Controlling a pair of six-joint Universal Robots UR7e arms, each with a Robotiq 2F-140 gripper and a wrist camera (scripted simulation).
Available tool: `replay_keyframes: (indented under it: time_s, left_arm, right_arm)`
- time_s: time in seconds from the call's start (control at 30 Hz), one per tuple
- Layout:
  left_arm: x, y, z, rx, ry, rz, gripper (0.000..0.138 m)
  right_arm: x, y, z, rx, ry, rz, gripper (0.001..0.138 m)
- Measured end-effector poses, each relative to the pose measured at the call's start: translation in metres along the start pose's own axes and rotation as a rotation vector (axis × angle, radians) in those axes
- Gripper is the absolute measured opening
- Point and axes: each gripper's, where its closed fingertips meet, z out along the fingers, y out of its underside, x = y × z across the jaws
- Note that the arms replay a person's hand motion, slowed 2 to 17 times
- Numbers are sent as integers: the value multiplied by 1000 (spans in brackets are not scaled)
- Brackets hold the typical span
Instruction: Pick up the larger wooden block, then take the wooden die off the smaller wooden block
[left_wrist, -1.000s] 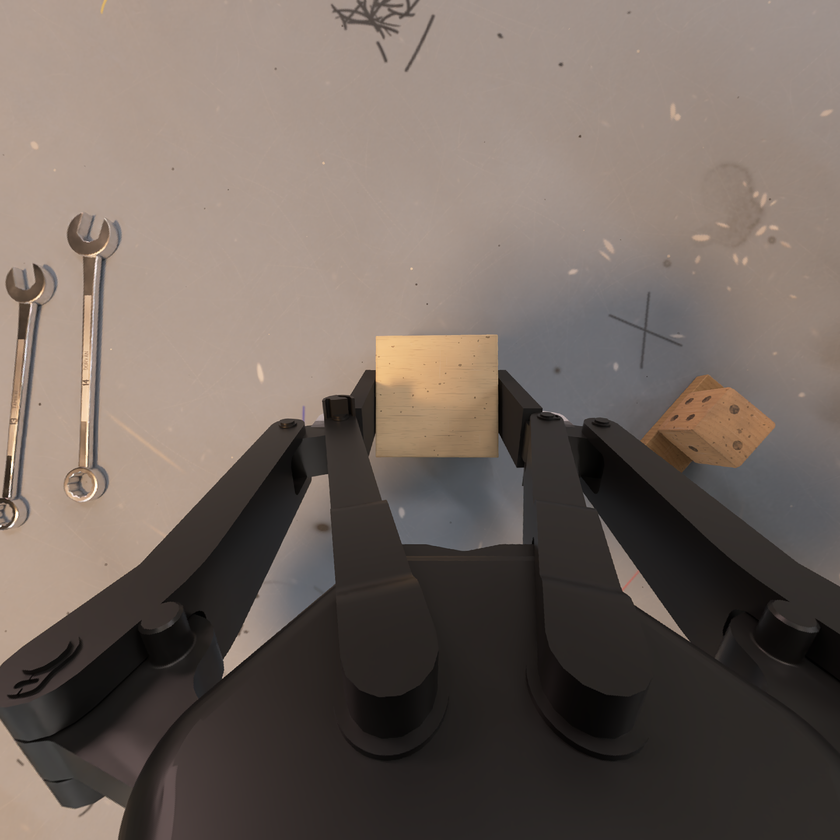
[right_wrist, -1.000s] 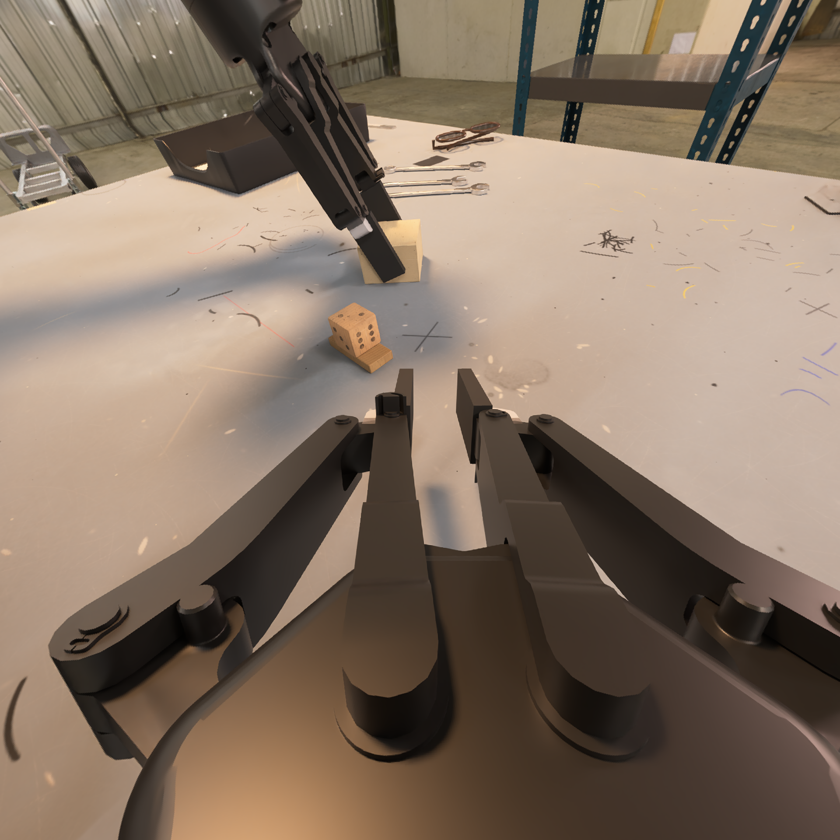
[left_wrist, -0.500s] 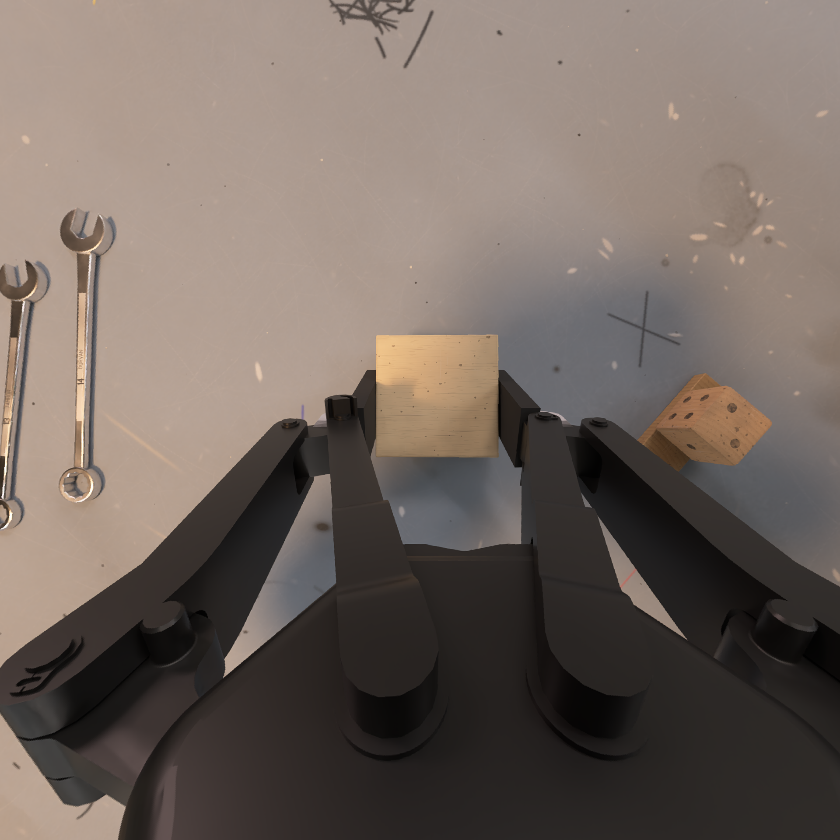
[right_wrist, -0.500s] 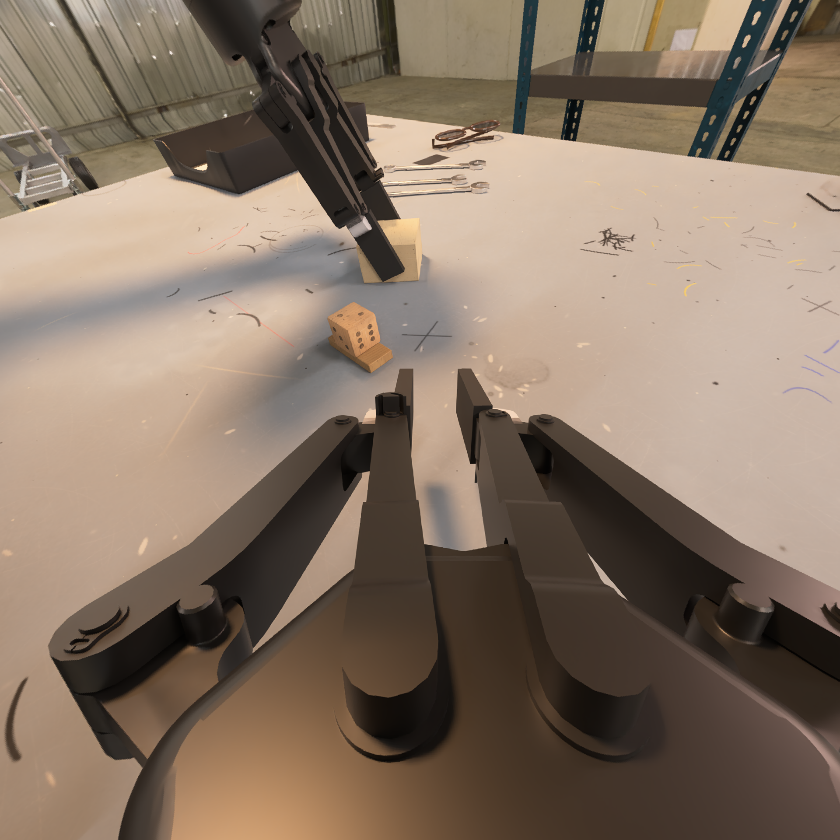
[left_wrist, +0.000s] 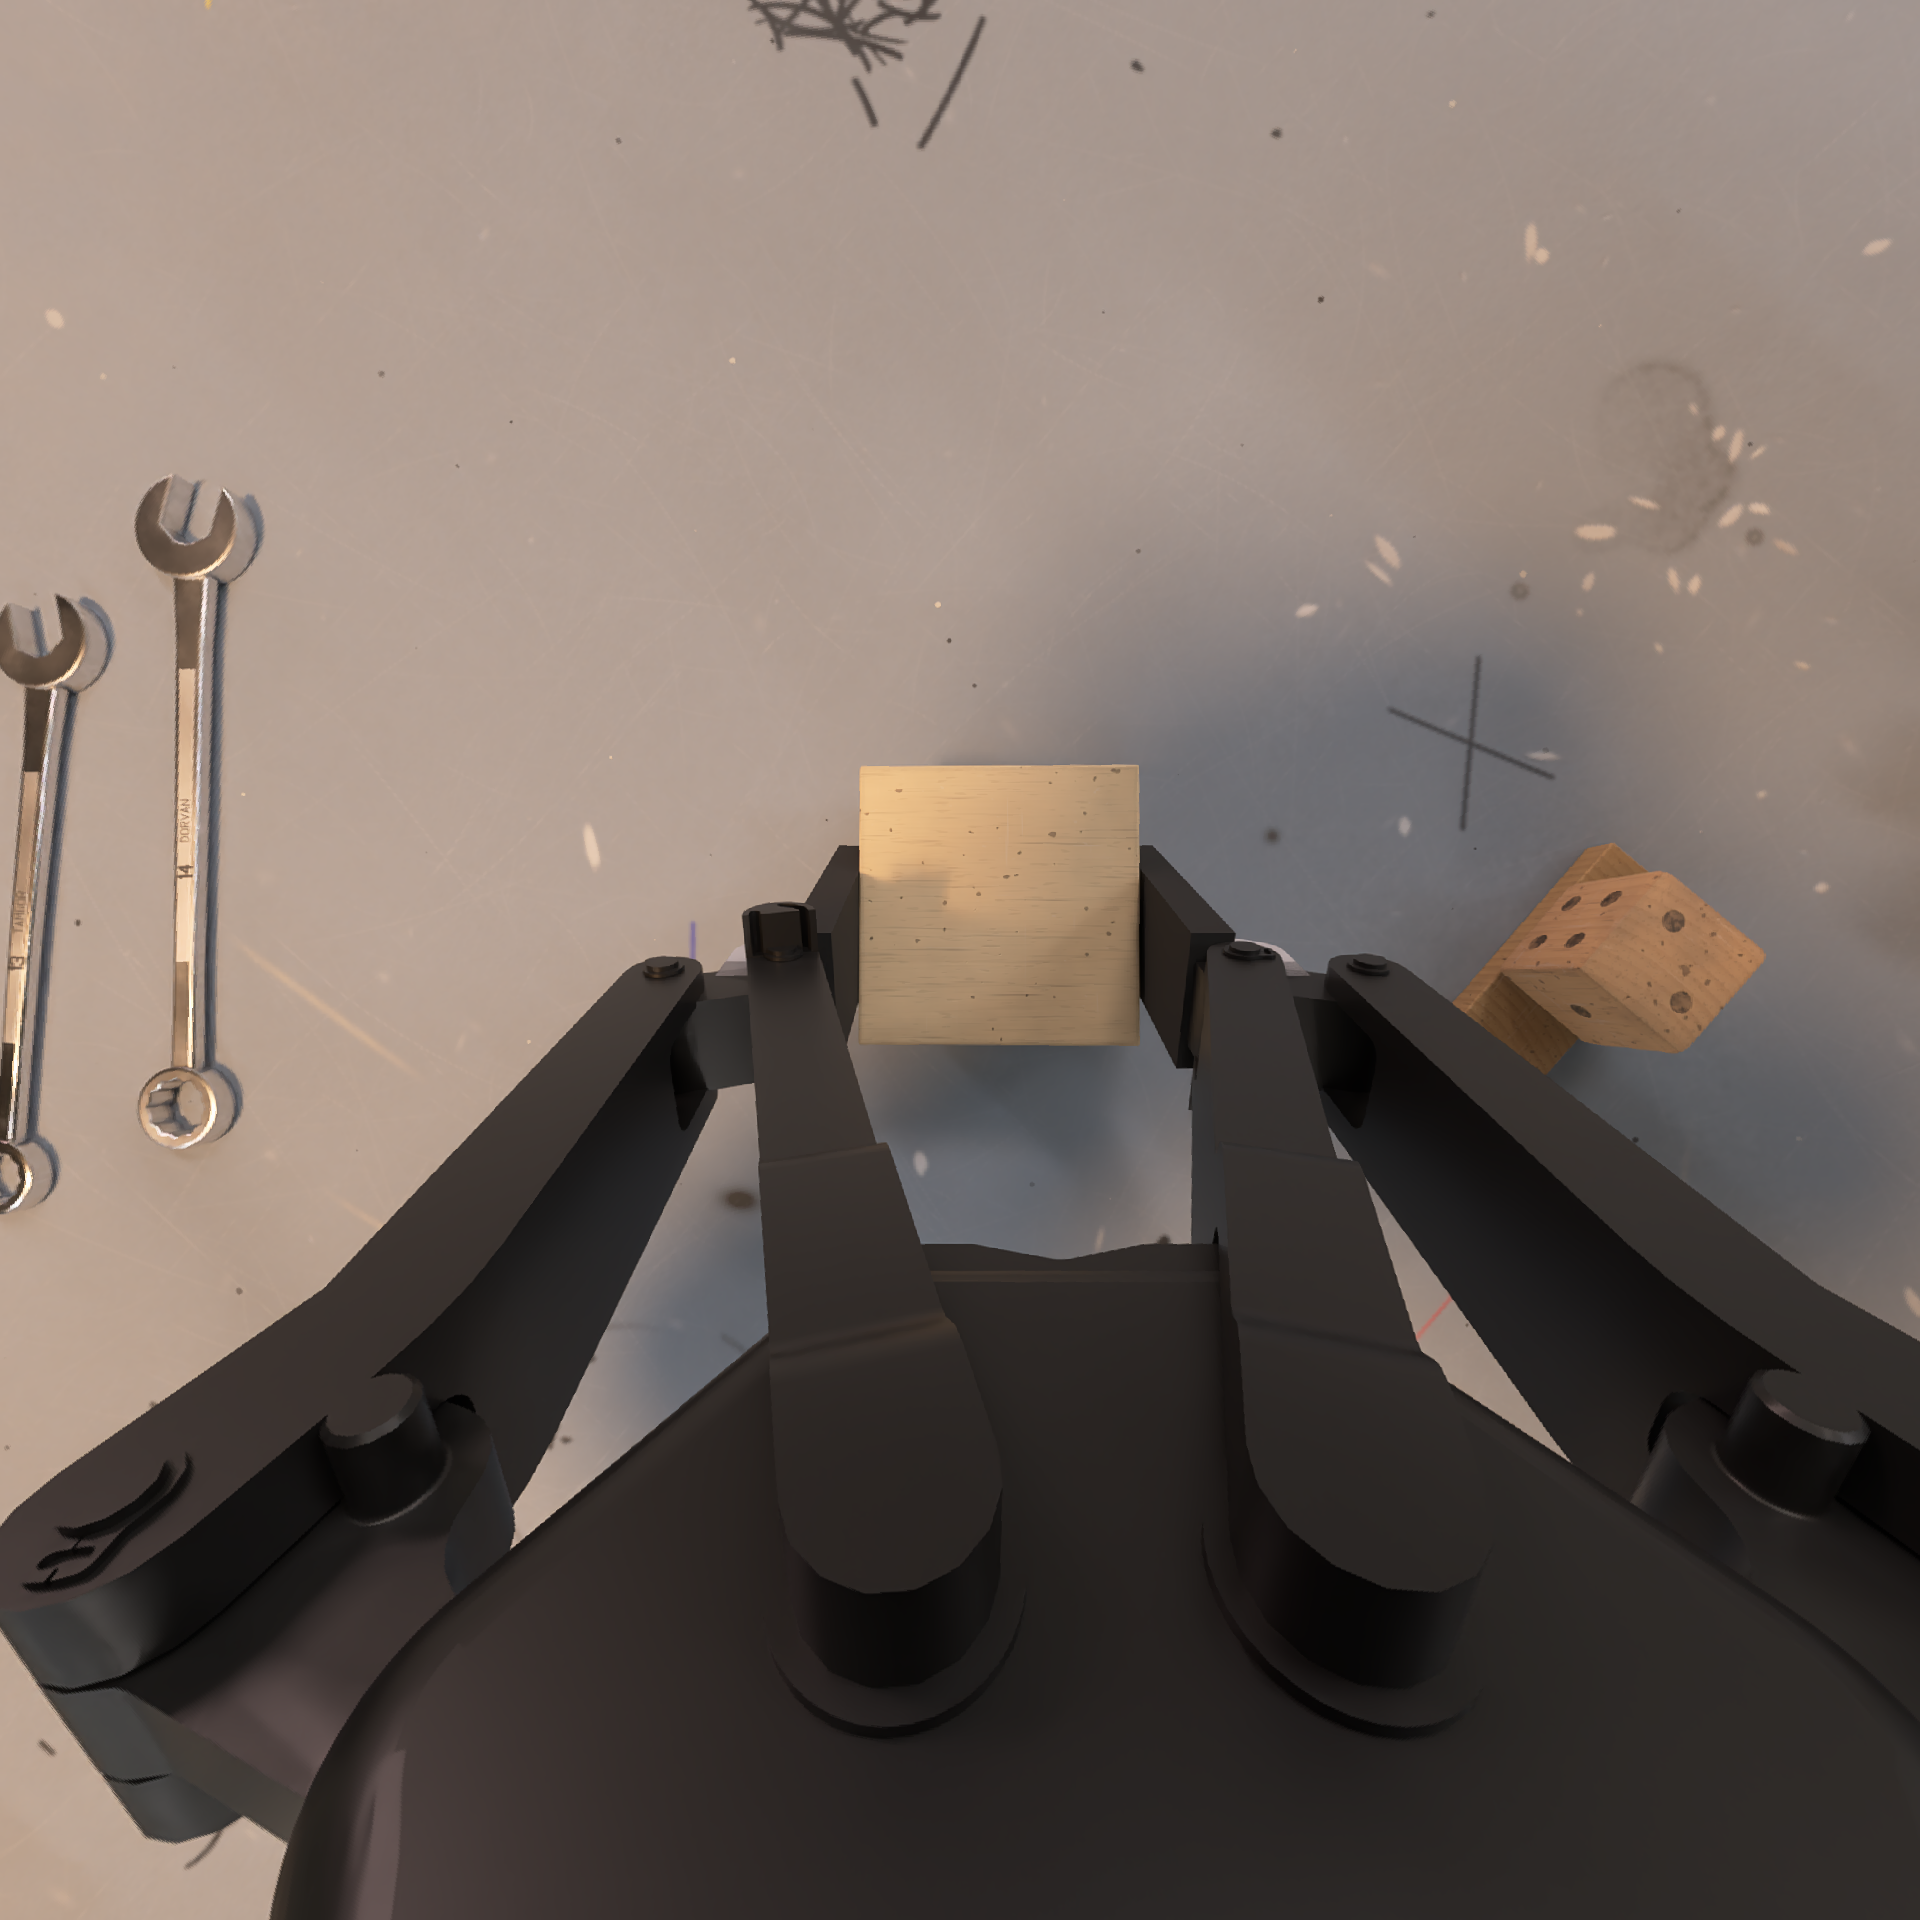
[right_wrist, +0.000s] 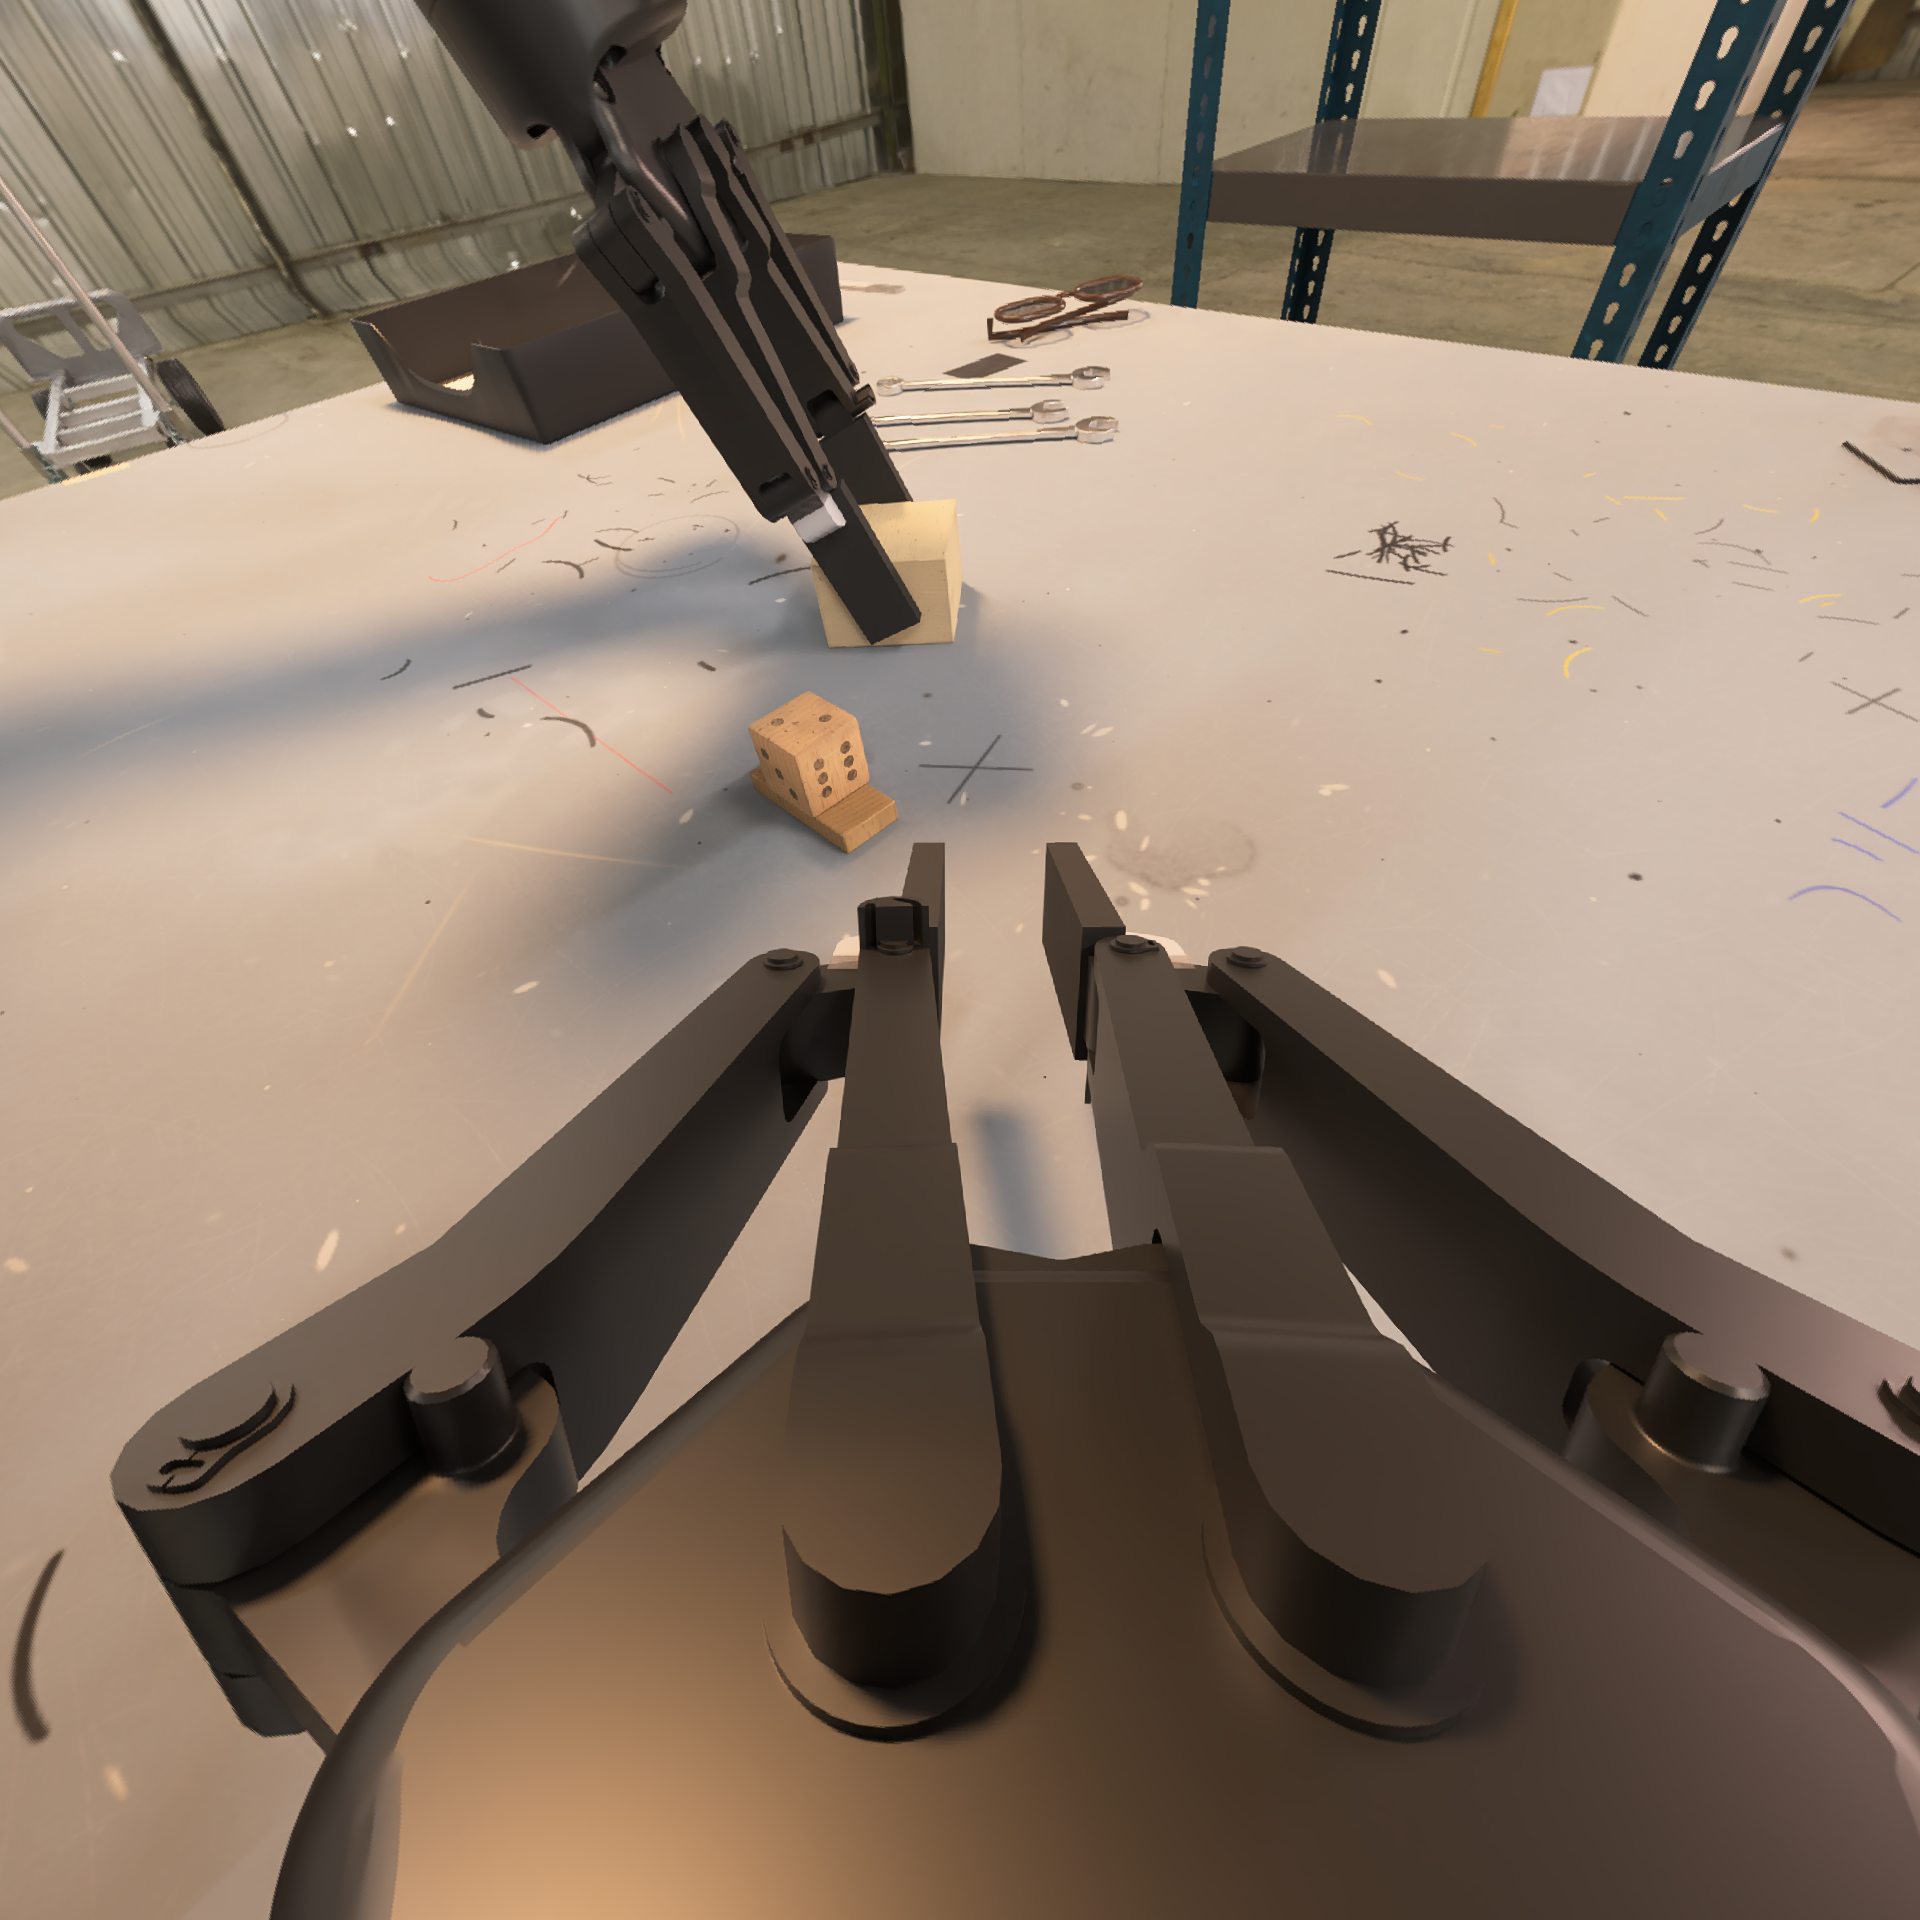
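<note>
The wooden die (left_wrist: 1621, 966) hides most of the smaller wooden block (left_wrist: 1512, 1013).

left wrist view looks steeply down, close over the pale square wooden block (left_wrist: 997, 904); right wrist view looks low across the grey table (right_wrist: 1351, 790), sharing block (right_wrist: 914, 566) and dotted wooden die (right_wrist: 810, 753).
</note>
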Motion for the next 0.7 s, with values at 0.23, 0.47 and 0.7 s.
replay_keyframes:
  time_s: [0.23, 0.47, 0.7]
  left_arm:
    - [1, 1, -1, 7, 5, 2, 63]
    - [3, 2, -2, 27, 12, 1, 63]
    - [4, 2, -5, 63, 13, 0, 63]
  right_arm:
    - [0, 0, 0, 1, 0, 2, 26]
    - [0, -1, 0, 2, 1, 4, 26]
    - [1, -1, 0, 2, 2, 6, 26]
